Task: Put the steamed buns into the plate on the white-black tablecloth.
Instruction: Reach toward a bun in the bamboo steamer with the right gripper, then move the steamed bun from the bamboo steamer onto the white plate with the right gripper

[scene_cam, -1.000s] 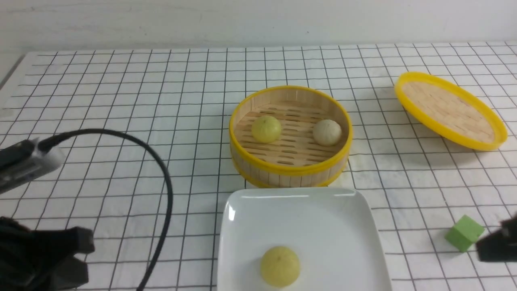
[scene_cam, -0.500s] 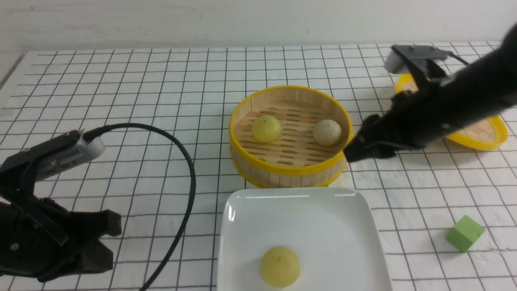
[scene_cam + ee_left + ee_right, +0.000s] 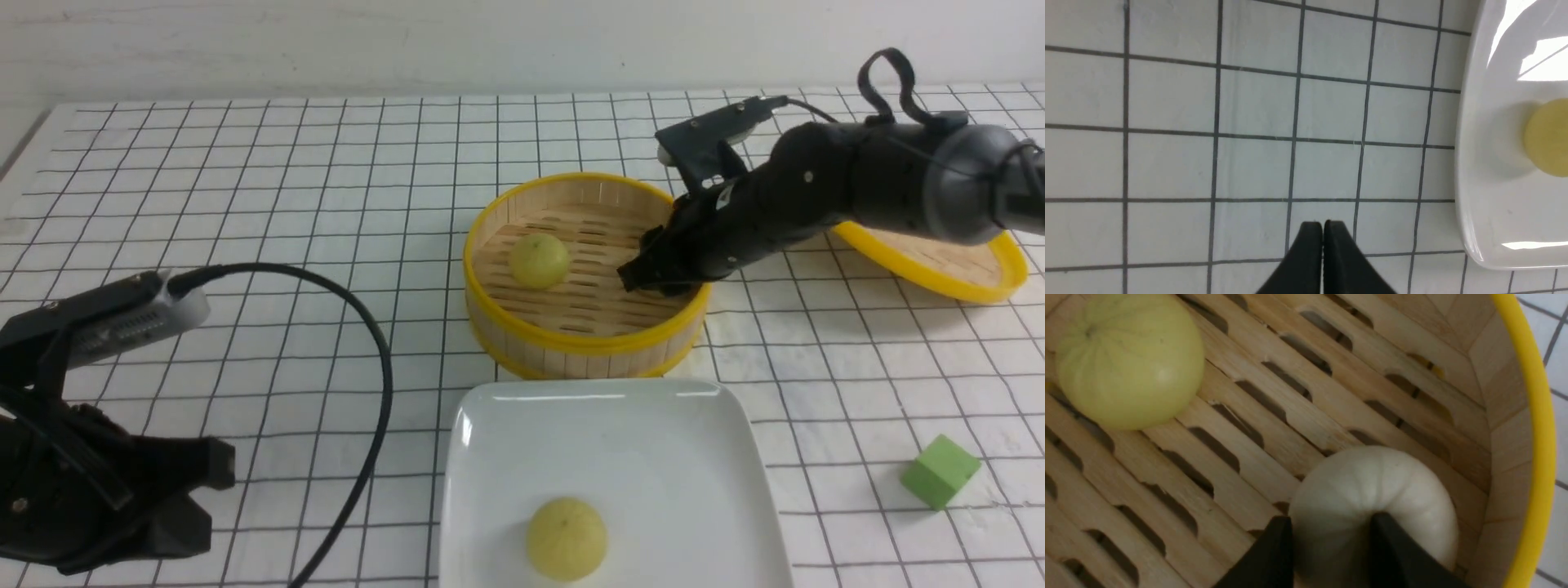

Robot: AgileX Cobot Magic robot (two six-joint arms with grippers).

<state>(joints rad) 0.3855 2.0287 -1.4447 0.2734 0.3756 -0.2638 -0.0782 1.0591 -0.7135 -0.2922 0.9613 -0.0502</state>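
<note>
White bun [image 3: 1372,490] in basket [image 3: 571,343], straddled by right gripper [image 3: 1331,520], fingers [image 3: 1274,555] spread (not yet pinching); yellow bun [image 3: 566,539] on plate [image 3: 718,457]; left gripper [image 3: 1323,224] fingers pressed together. Centre, lower, squeeze gently.

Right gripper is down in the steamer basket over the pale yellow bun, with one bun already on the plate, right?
No. The right wrist view shows the right gripper over the beige-white bun, not the pale yellow bun beside it. It is down in the steamer basket, and a third bun already lies on the plate.
</note>
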